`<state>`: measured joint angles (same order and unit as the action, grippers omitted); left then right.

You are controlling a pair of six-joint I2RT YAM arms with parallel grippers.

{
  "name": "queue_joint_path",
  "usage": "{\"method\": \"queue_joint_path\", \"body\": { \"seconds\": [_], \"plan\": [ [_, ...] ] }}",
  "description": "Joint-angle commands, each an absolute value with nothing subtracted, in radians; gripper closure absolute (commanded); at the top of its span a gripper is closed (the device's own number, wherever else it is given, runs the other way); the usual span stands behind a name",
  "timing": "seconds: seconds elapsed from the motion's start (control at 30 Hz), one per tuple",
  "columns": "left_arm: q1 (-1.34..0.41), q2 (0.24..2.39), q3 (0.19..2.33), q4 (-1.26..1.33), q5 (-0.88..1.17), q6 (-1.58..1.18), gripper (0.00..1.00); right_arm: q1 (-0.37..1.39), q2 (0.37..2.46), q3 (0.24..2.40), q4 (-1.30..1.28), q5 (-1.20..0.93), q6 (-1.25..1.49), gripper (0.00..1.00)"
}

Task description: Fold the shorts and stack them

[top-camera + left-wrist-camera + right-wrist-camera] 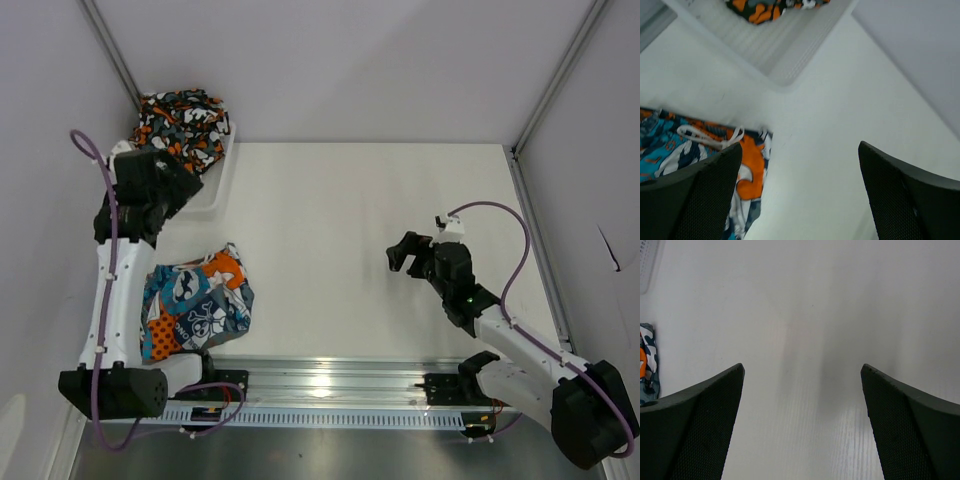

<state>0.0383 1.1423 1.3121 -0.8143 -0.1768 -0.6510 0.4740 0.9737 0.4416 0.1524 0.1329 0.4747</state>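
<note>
Only from above are the patchwork shorts seen whole, crumpled on the bench at near left, the camouflage shorts in the basket. In the wrist views the left claw and right claw are seen released and empty.

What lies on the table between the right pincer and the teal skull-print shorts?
Only bare white table separates the right pincer from the teal shorts, clearest in the top view.

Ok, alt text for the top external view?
Over a white table, the left gripper and right gripper hang open and empty. Skull-print shorts lie near the left arm's base; camouflage shorts sit in a white basket at far left.
</note>
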Motion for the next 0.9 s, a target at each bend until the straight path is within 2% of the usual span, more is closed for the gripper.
{"method": "queue_joint_path", "body": {
  "seconds": [0.0,0.17,0.3,0.47,0.6,0.87],
  "plan": [
    [0.119,1.213,1.416,-0.72,-0.097,-0.719,0.01,0.488,0.925,0.411,0.265,0.195,0.428,0.01],
    [0.25,1.342,1.364,-0.418,0.162,-0.92,0.01,0.506,0.916,0.396,0.285,0.218,0.417,0.0],
    [0.29,1.529,1.373,-0.261,0.276,-1.101,0.01,0.522,0.917,0.39,0.299,0.23,0.411,0.01],
    [0.296,1.791,1.511,-0.186,0.241,-1.169,0.01,0.532,0.904,0.382,0.304,0.236,0.407,0.0],
    [0.293,1.972,1.702,-0.179,0.229,-1.184,0.01,0.538,0.905,0.382,0.305,0.235,0.407,0.0],
    [0.29,2.124,1.735,-0.006,0.046,-1.288,0.01,0.54,0.916,0.382,0.316,0.23,0.408,0.01]
  ]
}}
